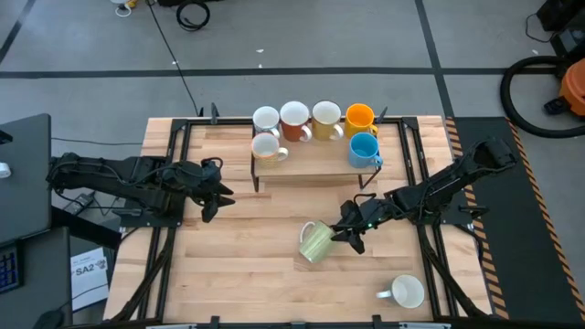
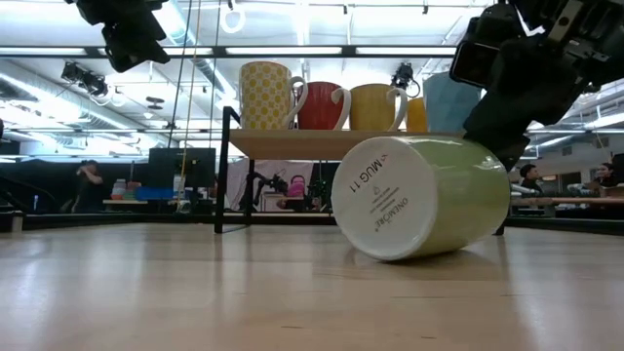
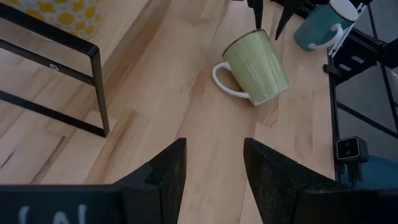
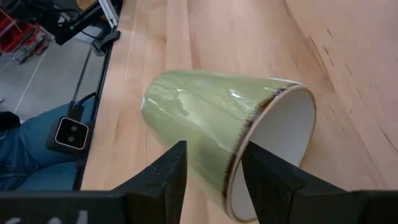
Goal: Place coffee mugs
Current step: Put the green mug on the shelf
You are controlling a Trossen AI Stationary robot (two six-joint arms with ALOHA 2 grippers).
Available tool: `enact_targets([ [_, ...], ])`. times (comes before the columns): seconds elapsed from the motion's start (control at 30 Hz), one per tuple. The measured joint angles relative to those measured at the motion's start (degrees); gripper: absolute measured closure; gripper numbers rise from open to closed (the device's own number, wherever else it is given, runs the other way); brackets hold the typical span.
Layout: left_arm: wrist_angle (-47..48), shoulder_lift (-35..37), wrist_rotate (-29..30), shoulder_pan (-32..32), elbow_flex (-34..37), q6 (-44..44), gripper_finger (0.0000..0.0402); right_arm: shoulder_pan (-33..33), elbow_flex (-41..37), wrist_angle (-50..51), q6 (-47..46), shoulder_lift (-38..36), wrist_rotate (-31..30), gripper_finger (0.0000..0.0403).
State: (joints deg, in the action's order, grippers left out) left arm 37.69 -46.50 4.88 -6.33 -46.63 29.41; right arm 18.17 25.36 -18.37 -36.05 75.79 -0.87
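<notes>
Six mugs stand on the low wooden rack (image 1: pixel 311 157) at the far side of the surface (image 1: pixel 247 265): a white mug (image 1: pixel 266 119), a reddish-brown one (image 1: pixel 294 122), another pale one (image 1: pixel 326 117) and an orange-yellow mug (image 1: pixel 360 118) in the back row, with a further white mug (image 1: pixel 266 146) and a light blue mug (image 1: pixel 364 149) in front. The larger pale yellow-green mug (image 1: pixel 315 242) lies tipped on its side in the open middle of the surface, in front of the rack, its base turned toward the low camera and its handle showing in the left wrist view. The right pincer (image 1: pixel 351 230) is at this mug's rim, fingers parted with one on either side of the wall near the mouth; they straddle it but I cannot tell whether they press on it. One last teal mug (image 1: pixel 405 292) stands alone near the front right corner. The left pincer (image 1: pixel 218 192) waits off to the left of the rack, fingers apart and holding nothing.
</notes>
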Motion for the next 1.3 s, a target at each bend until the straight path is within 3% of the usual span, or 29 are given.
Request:
enact_targets([
  [0.17, -0.02, 0.00, -0.02, -0.01, 0.00, -0.02, 0.0235, 0.27, 0.05, -1.58, -0.14, 2.77, -0.63, 0.0246],
  [0.57, -0.24, 0.00, -0.02, 0.00, 0.00, -0.02, 0.0235, 0.27, 0.07, -17.68, -0.37, 14.99, 2.54, 0.0249],
  [0.8, -0.26, 0.00, -0.02, 0.00, 0.00, 0.00, 0.0235, 0.27, 0.07, -23.50, -0.39, 19.78, 2.58, 0.0297],
  [1.0, -0.26, 0.02, -0.02, 0.00, 0.00, -0.02, 0.0235, 0.23, 0.09, -26.80, 0.43, 20.52, 2.32, 0.0361],
  [1.3, -0.26, 0.00, -0.02, -0.01, 0.00, -0.02, 0.0235, 0.25, -0.09, -28.07, -13.42, 14.91, 4.04, 0.0368],
])
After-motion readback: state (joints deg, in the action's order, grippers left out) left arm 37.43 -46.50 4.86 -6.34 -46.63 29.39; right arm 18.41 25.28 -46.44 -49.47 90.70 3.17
